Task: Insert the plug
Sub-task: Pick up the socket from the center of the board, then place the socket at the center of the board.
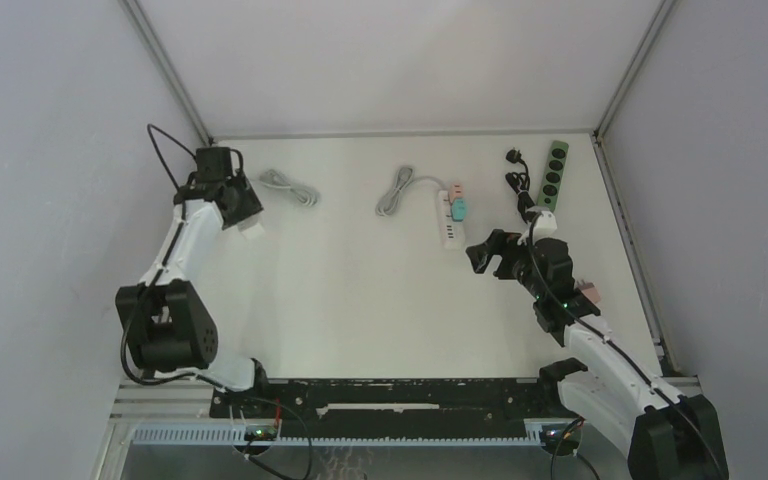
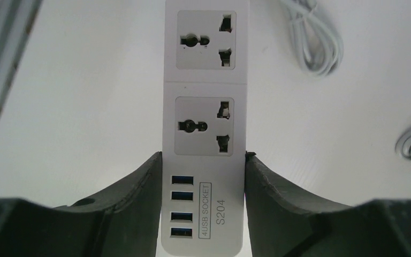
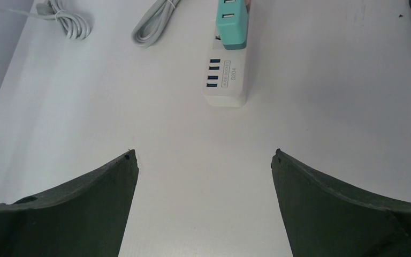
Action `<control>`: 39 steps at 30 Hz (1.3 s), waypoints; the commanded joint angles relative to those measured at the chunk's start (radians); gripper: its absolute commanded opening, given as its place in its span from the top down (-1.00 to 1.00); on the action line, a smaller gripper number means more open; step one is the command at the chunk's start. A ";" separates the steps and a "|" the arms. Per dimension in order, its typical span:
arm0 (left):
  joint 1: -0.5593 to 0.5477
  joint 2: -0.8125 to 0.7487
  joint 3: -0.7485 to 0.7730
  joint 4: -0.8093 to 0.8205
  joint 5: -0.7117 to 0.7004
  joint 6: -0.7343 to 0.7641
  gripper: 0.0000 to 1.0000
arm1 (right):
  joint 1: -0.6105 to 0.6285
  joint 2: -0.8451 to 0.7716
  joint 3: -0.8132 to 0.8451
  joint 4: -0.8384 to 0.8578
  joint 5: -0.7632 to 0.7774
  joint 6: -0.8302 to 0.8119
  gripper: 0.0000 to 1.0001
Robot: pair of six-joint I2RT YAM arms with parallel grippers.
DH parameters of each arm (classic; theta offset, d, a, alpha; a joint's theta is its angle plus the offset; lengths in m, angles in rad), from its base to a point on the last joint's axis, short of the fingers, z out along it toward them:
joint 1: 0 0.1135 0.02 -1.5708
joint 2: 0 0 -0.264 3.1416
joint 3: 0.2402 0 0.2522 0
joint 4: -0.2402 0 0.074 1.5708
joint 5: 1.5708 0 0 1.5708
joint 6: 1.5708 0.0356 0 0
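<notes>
My left gripper [image 2: 203,158] is shut on the end of a white power strip [image 2: 203,107], its jaws pressing both long sides beside the four blue USB ports. Two universal sockets on that strip stand empty. From above, the left gripper [image 1: 250,222] is at the far left with the strip's end [image 1: 254,229] showing under it. A black plug [image 1: 512,156] on a black cable lies at the far right beside a green power strip [image 1: 552,172]. My right gripper [image 1: 488,262] hovers open with nothing between its fingers, just short of a second white strip [image 3: 226,85].
The second white strip [image 1: 450,215] carries a teal adapter [image 3: 231,24] and a pink one [image 1: 457,188], with a grey cable coil [image 1: 394,193] to its left. Another coiled cable [image 1: 290,187] lies near the left gripper. Metal frame rails [image 1: 625,240] border the table.
</notes>
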 commanded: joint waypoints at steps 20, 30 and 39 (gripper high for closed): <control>-0.602 -0.311 -0.611 0.261 -0.151 -0.504 0.73 | -0.010 -0.054 0.048 -0.087 -0.056 0.014 -1.00; -0.873 -0.088 -0.521 0.300 -0.208 -0.646 0.70 | -0.008 -0.142 0.107 -0.264 -0.083 -0.010 -1.00; -1.041 0.003 -0.452 0.269 -0.231 -0.777 0.49 | -0.010 -0.190 0.120 -0.349 -0.085 -0.011 -1.00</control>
